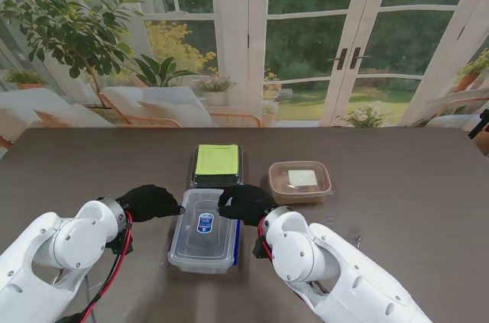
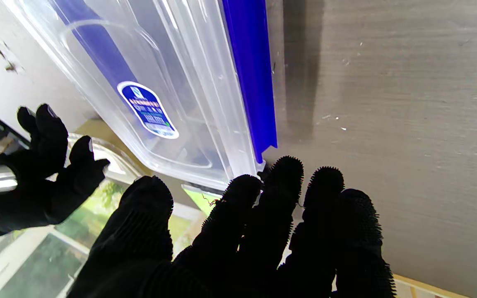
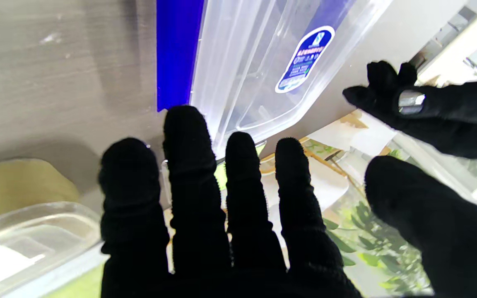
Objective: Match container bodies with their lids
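- The table (image 1: pixel 428 208) is a dark wood-grain top that carries three containers in its middle, all within reach of both arms.
- The clear container (image 1: pixel 205 230) is the largest of them. It lies nearest the robot, between the two hands, with a clear lid on top, a blue sticker (image 1: pixel 205 223) at its centre and a blue clip strip (image 3: pixel 177 49) along its right edge. Whether the lid is pressed fully home cannot be told.
- The left hand (image 1: pixel 149 202) sits at the container's far left corner, fingers spread and curled around nothing. In its wrist view the fingertips (image 2: pixel 286 169) are at the corner of the rim, touching or just short of it.
- The right hand (image 1: pixel 244 202) mirrors it at the far right corner, also spread and holding nothing, with its fingertips (image 3: pixel 182 120) at the end of the blue strip.
- The green-lidded container (image 1: pixel 217 164) stands just beyond the clear one, with its lid seated, so that pair looks finished.
- The brown container (image 1: pixel 299 180) stands to the right of the green one, well apart from the hands. A pale square shows on or in it; whether it has a lid is unclear.
- By this reading the task is far along: the clear lid wants pressing or clipping, and the brown container wants checking.
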Robot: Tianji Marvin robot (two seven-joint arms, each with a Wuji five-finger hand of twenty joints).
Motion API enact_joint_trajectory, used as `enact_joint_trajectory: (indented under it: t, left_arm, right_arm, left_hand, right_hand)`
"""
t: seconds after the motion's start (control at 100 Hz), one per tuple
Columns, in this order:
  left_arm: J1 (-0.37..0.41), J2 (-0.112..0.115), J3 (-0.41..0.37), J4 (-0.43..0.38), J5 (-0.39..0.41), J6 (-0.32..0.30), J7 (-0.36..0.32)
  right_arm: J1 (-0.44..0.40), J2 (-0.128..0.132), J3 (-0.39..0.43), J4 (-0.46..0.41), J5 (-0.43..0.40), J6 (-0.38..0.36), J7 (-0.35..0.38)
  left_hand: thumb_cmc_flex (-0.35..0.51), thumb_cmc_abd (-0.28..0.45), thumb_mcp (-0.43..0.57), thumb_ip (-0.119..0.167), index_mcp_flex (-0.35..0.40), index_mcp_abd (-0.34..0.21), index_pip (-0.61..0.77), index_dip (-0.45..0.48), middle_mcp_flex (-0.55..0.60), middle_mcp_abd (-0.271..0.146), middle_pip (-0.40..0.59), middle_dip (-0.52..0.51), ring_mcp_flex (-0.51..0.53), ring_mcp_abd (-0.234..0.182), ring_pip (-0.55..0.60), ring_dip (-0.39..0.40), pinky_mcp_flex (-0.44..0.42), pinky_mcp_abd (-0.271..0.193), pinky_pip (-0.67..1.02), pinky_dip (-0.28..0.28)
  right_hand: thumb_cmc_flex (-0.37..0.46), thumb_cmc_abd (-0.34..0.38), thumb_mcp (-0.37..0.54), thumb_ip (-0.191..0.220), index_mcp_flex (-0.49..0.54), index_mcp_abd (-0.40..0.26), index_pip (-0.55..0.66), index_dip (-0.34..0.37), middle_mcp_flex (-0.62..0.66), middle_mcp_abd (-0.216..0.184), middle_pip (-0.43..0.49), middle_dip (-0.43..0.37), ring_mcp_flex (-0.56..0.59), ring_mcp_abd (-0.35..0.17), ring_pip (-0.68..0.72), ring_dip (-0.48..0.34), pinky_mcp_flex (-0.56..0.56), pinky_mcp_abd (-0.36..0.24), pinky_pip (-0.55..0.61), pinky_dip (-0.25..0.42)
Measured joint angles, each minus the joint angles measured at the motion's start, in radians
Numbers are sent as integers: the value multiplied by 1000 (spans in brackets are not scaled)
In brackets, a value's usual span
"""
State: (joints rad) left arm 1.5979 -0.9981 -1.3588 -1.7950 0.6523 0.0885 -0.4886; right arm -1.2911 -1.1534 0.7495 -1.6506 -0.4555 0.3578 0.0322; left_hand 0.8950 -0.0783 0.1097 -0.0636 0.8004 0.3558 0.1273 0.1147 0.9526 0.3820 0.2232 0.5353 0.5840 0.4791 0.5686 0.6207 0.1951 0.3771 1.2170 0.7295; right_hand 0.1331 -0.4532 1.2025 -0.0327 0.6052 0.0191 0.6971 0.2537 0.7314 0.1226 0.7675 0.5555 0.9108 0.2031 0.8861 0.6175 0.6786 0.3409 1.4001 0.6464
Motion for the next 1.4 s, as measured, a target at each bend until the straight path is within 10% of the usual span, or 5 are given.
enact_joint_trajectory:
  t: [0.54,0.99,1.14,1.4]
  left_arm:
    - [31,-43,11,152,-32,-4,215]
    - [-108,-49,77,351,-102,-60,228]
    - [-136,-49,98,380,-122,-68,218]
    - [-189,-49,138,435,-158,-67,209]
  right_arm:
    - [69,1,-161,23,-241,-20,-44]
    - [183,-19,-284,150,-278,-15,-43]
    - [206,-33,-300,195,-265,-20,-51]
    - [225,-50,-312,235,-237,-36,-78]
  left_hand:
    - [0,0,26,0,1,0,0,0,0,0,-5,0,-7,0,-12,0,-23,0,0,-2]
    - [-14,-1,63,0,-26,-8,-21,-2,-28,6,-25,0,-20,0,-25,0,-61,0,-15,-2]
    - [-18,-1,75,0,-39,-108,-32,-12,-53,10,-27,0,-39,0,-26,0,-70,0,-27,-2]
    - [-12,-1,125,3,-49,-94,-46,-21,-56,16,26,92,-39,3,94,96,-59,-1,14,49]
  right_hand:
    - [0,-143,-167,-69,-267,-12,82,29,-347,-53,1,-62,-397,-99,-270,-156,-1,-115,-267,-12]
    - [-1,-157,-186,-80,-420,-13,77,10,-509,-61,-41,-113,-569,-151,-421,-246,-62,-189,-475,-95]
    - [-1,-157,-186,-80,-418,-13,71,3,-520,-61,-42,-123,-602,-169,-405,-240,-76,-190,-479,-95]
    - [-1,-157,-186,-80,-417,-13,72,3,-519,-67,-42,-124,-608,-205,-355,-231,-61,-140,-479,-90]
